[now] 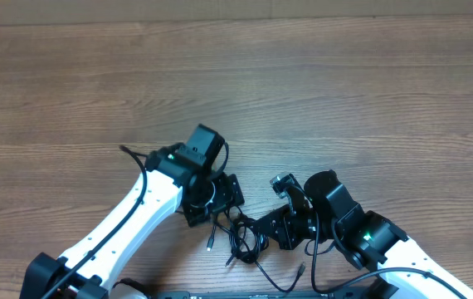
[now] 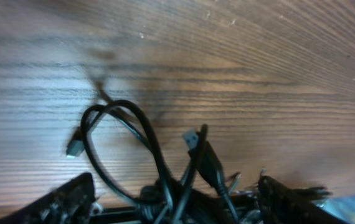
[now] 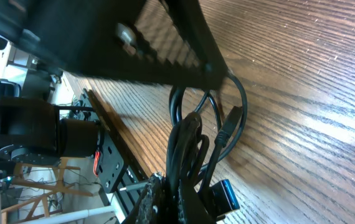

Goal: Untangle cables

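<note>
The cables [image 3: 187, 146], thin black rubbery cords, rise in a tight bunch from the right end effector [image 3: 168, 202], whose tips are closed together on them. Above the grip they spread into narrow loops, one ending in a black rectangular plug [image 3: 227, 127]. The left end effector [image 2: 177, 202] stands with its dark fingers [image 2: 71, 199] wide apart, and the bunch lies between them, pressed by neither. Beyond it one cord makes a rounded loop above the surface [image 2: 258, 68], brown wood grain with fine streaks. A flat silver plug [image 2: 192, 138] sticks up there, and a small grey plug [image 2: 73, 149] shows at the loop's left side.
</note>
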Tool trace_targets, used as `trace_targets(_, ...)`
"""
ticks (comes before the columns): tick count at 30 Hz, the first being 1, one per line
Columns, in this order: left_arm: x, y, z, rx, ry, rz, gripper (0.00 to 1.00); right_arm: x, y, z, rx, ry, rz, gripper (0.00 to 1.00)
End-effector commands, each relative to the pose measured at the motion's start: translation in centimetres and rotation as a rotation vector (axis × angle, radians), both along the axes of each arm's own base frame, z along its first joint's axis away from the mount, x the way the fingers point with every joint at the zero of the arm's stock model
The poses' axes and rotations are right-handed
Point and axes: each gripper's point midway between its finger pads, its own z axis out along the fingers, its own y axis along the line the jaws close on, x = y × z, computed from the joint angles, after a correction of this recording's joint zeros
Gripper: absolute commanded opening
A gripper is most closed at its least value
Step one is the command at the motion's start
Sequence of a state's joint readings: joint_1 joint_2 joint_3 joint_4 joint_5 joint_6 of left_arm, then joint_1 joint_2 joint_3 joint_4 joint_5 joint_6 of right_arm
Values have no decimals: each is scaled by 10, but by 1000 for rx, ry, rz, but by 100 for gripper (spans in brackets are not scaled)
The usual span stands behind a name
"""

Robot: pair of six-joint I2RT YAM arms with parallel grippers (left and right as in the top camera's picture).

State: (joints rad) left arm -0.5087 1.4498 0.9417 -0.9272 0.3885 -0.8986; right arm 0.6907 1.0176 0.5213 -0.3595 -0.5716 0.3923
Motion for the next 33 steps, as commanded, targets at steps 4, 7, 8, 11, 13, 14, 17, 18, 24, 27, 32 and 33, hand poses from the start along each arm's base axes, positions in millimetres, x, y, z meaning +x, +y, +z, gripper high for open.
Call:
trace_targets(4,-28,-11,-20,-99,127,34,57,0,2,5,15,-8,3,4)
trace_targets(7,-33,-5,-29,-73,139,44,25,1,2,5,15,-8,3,4)
trace_targets(8,-32,-3,-31,-60,131,45,21,1,2,5,15,-8,3,4)
trace_targets(11,-22,-1,-35,-44,77,49,13,0,2,5,16,-7,4,4)
trace_targets(13,-12,-6,-35,-67,31,47,4,-1,3,5,20,-3,9,4)
trace_targets(14,-8,-7,-35,-67,11,48,4,-1,3,5,22,-1,11,4)
trace_targets(17,22,1,-33,-17,-125,51,4,-2,2,5,21,22,-5,4)
trace_targets(18,33,6,-29,1,-164,55,4,-2,2,4,17,27,-5,4)
trace_targets(24,96,28,39,39,-391,111,4,0,-12,-13,-67,113,-115,4)
trace_targets(27,117,31,77,31,-507,148,4,6,-22,-23,-121,162,-223,4)
trace_targets(32,126,26,119,-32,-626,152,4,14,-32,-35,-180,210,-342,4)
trace_targets(33,124,24,122,-42,-638,124,4,15,-32,-36,-178,210,-341,4)
